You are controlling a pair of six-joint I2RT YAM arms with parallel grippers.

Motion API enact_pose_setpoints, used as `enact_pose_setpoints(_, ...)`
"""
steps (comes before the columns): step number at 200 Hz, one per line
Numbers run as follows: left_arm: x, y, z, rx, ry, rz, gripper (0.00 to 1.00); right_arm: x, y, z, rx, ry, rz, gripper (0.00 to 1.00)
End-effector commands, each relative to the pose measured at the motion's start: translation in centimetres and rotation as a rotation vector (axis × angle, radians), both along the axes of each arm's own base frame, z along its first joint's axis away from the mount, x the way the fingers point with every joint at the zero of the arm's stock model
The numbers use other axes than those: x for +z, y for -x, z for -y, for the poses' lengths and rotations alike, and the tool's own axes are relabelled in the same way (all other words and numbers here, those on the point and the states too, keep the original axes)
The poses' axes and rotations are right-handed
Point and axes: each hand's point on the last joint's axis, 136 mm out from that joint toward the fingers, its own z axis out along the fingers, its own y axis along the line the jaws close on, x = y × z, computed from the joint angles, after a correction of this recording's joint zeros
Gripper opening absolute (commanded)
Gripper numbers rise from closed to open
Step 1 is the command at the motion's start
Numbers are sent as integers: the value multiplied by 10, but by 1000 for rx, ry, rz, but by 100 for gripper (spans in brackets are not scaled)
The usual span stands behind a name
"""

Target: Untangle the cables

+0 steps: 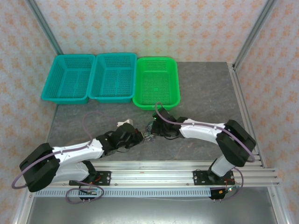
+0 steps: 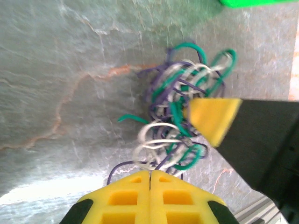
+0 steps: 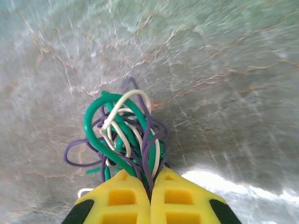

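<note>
The tangled clump of thin green, white and purple cables (image 1: 148, 136) is being pinched mid-table, near the green plastic mesh basket (image 1: 156, 105), by the clenched left gripper (image 2: 150, 173) and right gripper (image 3: 150, 179). No strand is being freed; untangling is judged barely begun.

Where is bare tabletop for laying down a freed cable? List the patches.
Bare grey stone tabletop lies right of the green plastic mesh basket, and between the leftmost teal mesh basket and the left arm. Crowded: centre, around the thin tangled cables.
</note>
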Motion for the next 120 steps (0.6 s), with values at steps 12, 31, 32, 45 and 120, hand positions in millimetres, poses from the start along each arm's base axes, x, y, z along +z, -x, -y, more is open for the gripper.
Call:
enact_pose_setpoints(12,-19,4,-62,102,-138,-34,0,-19,-14,123,-412,206,40,0)
enact_pose_setpoints(31,-14,4,-80,130,-158,-19,0,-17,-8,147,-493,219,56,0)
enact_pose_setpoints(32,-13,3,-82,134,-159,-18,0,-17,-7,148,-496,219,56,0)
enact_pose_setpoints(45,-11,3,-89,149,-161,-10,0,-17,-4,152,-508,207,61,0)
enact_pose_setpoints(120,-22,1,-79,93,-166,-25,2,53,-8,57,-8,231,318,55)
